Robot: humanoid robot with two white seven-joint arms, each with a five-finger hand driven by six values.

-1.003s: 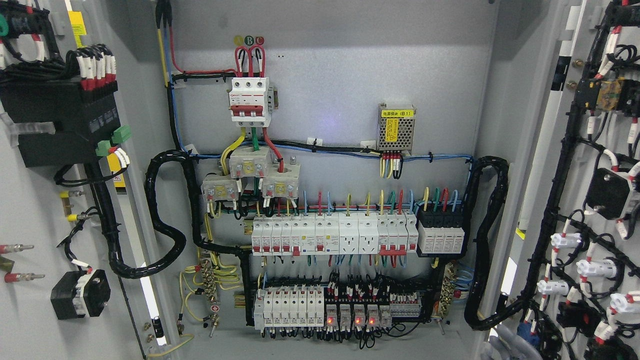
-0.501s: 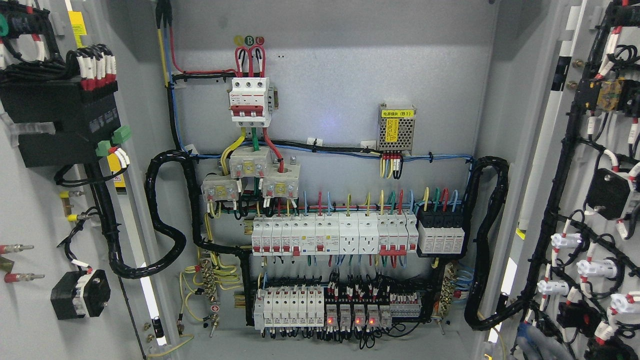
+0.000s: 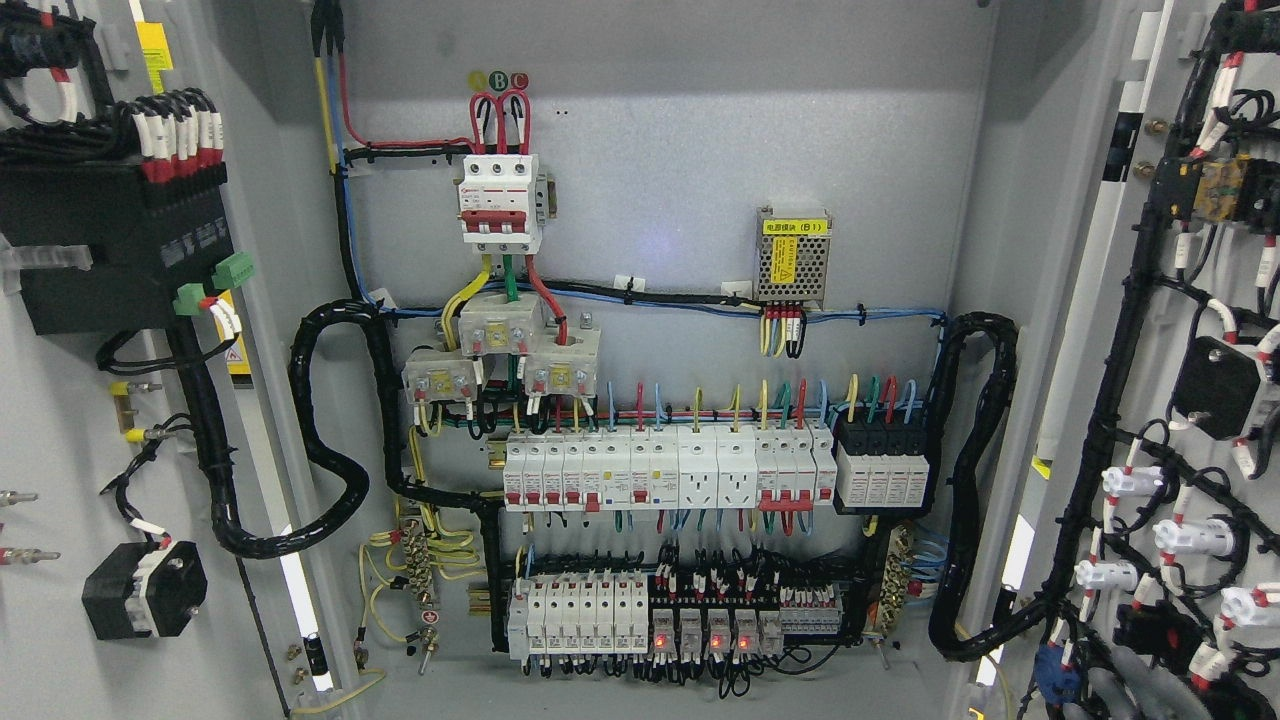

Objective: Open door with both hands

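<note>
two doors, left door (image 3: 60, 420) and right door (image 3: 1190, 300), stand swung wide beside the wired cabinet (image 3: 650, 300); only part of one hand shows, so finger state cannot be told.

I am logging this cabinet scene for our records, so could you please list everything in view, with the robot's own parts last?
left door: 1, grey, swung open at picture left, black modules and wiring on its inner face
right door: 1, grey, swung open at picture right, black harness and white connectors on it
back panel: 1, grey, centre
main breaker: 1, white and red, upper centre
power supply: 1, metal with a yellow label, right of the main breaker
breaker row: 1 row, mostly white, middle
relay row: 1 row, white and black, red lights lit, bottom
black conduit loops: 2, either side of the back panel
robot hand: 1, grey, partly in view at the bottom right
</note>
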